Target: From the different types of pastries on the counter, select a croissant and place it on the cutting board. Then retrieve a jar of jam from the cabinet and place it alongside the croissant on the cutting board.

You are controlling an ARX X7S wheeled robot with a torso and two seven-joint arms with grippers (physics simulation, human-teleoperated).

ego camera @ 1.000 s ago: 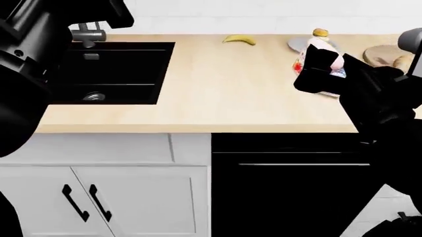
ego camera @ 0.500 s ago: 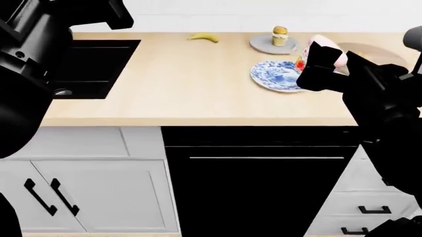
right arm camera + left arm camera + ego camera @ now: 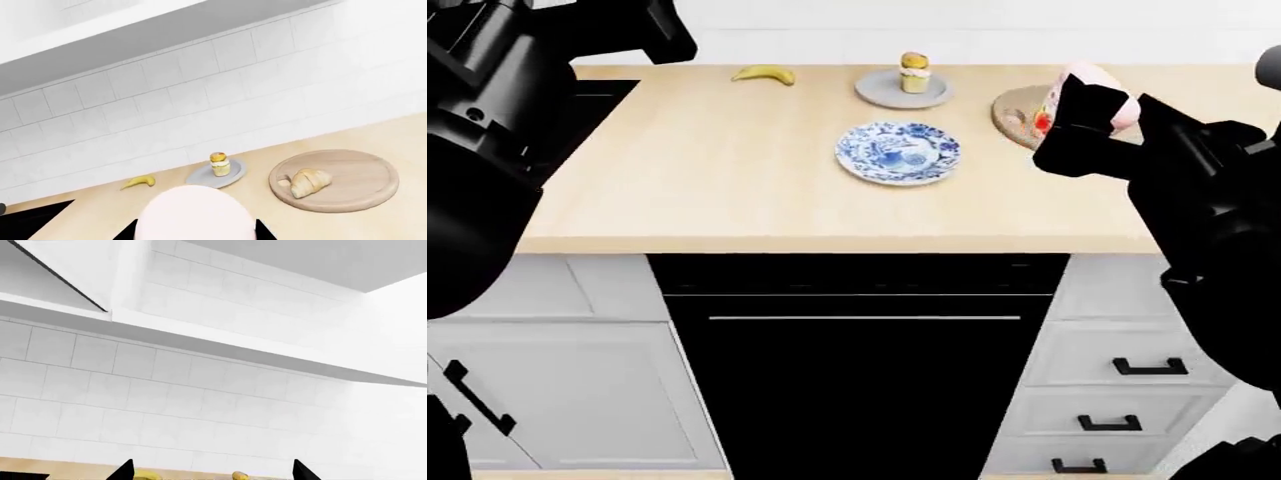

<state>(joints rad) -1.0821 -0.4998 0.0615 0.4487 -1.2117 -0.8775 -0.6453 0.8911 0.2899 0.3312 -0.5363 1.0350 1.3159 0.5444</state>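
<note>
My right gripper [image 3: 195, 231] is shut on the jar of jam [image 3: 193, 212], a pale pink jar that fills the gap between its fingers. In the head view the jar [image 3: 1084, 85] is held above the counter [image 3: 734, 190], overlapping the round wooden cutting board [image 3: 1012, 112]. The croissant [image 3: 308, 182] lies on the cutting board [image 3: 360, 185], toward its handle hole; in the head view it is hidden behind the gripper. A cupcake [image 3: 916, 72] stands on a grey plate [image 3: 881, 92]. My left gripper [image 3: 210, 472] is open and empty, raised and facing the tiled wall.
A blue-and-white plate [image 3: 897, 152] lies mid-counter, left of the board. A banana [image 3: 763, 73] rests near the back wall. The black sink [image 3: 33, 215] is off to the left. Below the counter are a black oven front [image 3: 861, 360] and white drawers [image 3: 1121, 390].
The head view has shifted right along the counter: the sink has slid out to the left and the plates and board have come toward the middle. The right gripper still holds the jar.
</note>
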